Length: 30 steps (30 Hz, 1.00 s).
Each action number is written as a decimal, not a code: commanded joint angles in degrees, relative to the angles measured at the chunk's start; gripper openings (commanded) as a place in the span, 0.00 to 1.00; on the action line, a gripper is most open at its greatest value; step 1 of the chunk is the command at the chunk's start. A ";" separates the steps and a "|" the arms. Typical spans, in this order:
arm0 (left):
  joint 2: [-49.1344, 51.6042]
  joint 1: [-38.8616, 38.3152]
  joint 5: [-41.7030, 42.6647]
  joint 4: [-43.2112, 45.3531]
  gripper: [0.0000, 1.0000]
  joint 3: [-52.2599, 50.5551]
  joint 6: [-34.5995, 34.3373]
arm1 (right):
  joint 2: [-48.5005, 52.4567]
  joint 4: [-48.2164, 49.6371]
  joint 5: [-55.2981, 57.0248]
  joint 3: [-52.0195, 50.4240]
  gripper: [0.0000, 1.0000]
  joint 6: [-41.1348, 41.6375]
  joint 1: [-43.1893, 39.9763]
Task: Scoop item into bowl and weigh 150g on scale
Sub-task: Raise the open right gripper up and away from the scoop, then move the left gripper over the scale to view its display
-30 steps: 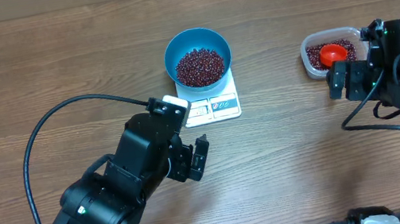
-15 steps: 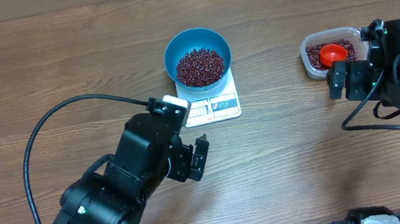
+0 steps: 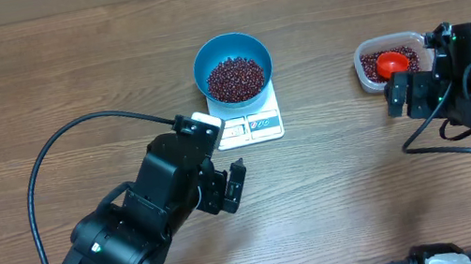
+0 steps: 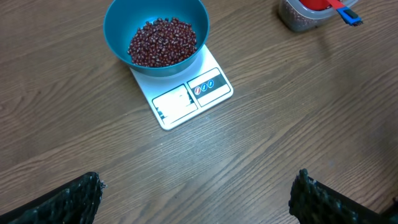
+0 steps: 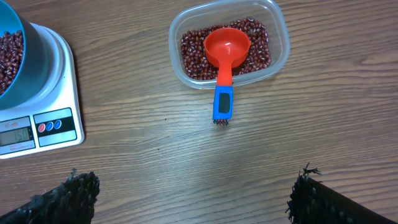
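A bright blue bowl [image 3: 233, 66] [image 4: 155, 31] holding a heap of dark red-brown beans [image 3: 234, 77] [image 4: 161, 41] stands on the white scale [image 3: 253, 124] [image 4: 186, 99] [image 5: 43, 124]. The bowl's edge [image 5: 25, 62] shows in the right wrist view too. My left gripper [image 3: 235, 187] [image 4: 196, 196] hovers open over bare wood in front of the scale, nothing between its fingers. My right gripper [image 3: 400, 94] [image 5: 196, 196] is open and empty, just short of a clear container [image 3: 387, 60] [image 5: 227, 43] of beans with an orange-red scoop [image 5: 225, 53] lying in it.
The scoop's blue handle [image 5: 222, 106] sticks out over the container's near rim toward my right gripper. The container [image 4: 311, 12] also shows at the top right of the left wrist view. A black cable [image 3: 58, 146] loops left of the left arm.
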 commanded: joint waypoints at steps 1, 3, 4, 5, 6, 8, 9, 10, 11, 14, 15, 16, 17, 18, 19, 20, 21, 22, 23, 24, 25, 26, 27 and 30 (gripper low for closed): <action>0.28 -0.37 -0.55 -0.39 0.99 -0.02 0.83 | 0.00 0.28 0.37 1.07 1.00 0.42 0.02; 0.70 -0.37 -0.57 -0.46 0.99 -0.02 0.83 | 0.00 0.28 0.37 1.09 1.00 0.42 0.02; 1.03 -0.37 -0.57 -0.57 0.99 -0.02 0.83 | 0.00 0.28 0.37 1.07 1.00 0.42 0.02; 1.36 -0.37 -0.55 -0.57 0.99 -0.02 0.83 | 0.00 0.28 0.37 1.09 1.00 0.42 0.02; 1.75 -0.37 -0.57 -0.57 0.99 -0.02 0.83 | 0.00 0.28 0.37 1.07 1.00 0.42 0.02; 2.95 -0.37 -0.55 -0.52 0.99 -0.02 0.83 | 0.00 0.28 0.39 1.09 1.00 0.42 0.02; 3.41 -0.37 -0.39 -0.48 0.99 -0.02 0.72 | 0.00 0.28 0.37 1.07 1.00 0.42 0.02; 3.93 -0.37 -0.04 -0.48 0.99 -0.02 0.26 | 0.00 0.28 0.37 1.09 1.00 0.42 0.02; 4.55 -0.37 -0.13 -0.63 0.99 -0.02 -0.81 | 0.00 0.28 0.37 1.07 1.00 0.42 0.02; 6.64 -0.31 -0.68 -0.57 0.99 -0.07 -3.45 | 0.00 0.28 0.37 1.07 1.00 0.42 0.02; 7.61 -0.26 -1.27 -0.52 0.99 -0.09 -4.55 | 0.00 0.28 0.37 1.09 1.00 0.42 0.02; 8.63 -0.26 -2.21 -0.52 0.99 -0.09 -6.21 | 0.00 0.28 0.37 1.09 1.00 0.42 0.02; 9.77 -0.26 -3.15 -0.52 0.99 -0.09 -8.11 | 0.00 0.28 0.37 1.09 1.00 0.42 0.02; 11.04 -0.26 -4.15 -0.50 0.99 -0.09 -10.34 | 0.00 0.28 0.37 1.09 1.00 0.42 0.02; 12.33 -0.26 -5.03 -0.35 0.99 -0.09 -12.35 | 0.00 0.28 0.37 1.07 1.00 0.42 0.02; 13.46 -0.26 -5.40 -0.15 0.99 -0.09 -13.55 | 0.00 0.28 0.37 1.07 1.00 0.42 0.02; 14.86 -0.26 -5.55 0.24 0.99 -0.09 -14.53 | 0.00 0.28 0.37 1.07 1.00 0.42 0.02; 16.28 -0.26 -5.51 0.85 0.99 -0.09 -15.30 | 0.00 0.28 0.37 1.09 1.00 0.42 0.02; 17.90 -0.26 -5.51 1.51 0.99 -0.09 -16.02 | 0.00 0.28 0.37 1.09 1.00 0.42 0.02; 20.48 -0.26 -5.14 2.62 0.99 -0.09 -17.00 | 0.00 0.28 0.37 1.09 1.00 0.42 0.02; 22.12 -0.26 -5.14 3.32 1.00 -0.09 -17.29 | 0.00 0.28 0.37 1.09 1.00 0.42 0.02; 23.80 -0.33 -5.14 4.09 0.99 -0.09 -17.75 | 0.00 0.28 0.37 1.09 1.00 0.42 0.02; 25.44 -0.39 -5.31 4.79 0.99 -0.09 -18.67 | 0.00 0.28 0.37 1.09 1.00 0.42 0.02; 30.99 -0.42 -6.19 7.56 0.99 -0.09 -23.06 | 0.00 0.28 0.37 1.09 1.00 0.42 0.02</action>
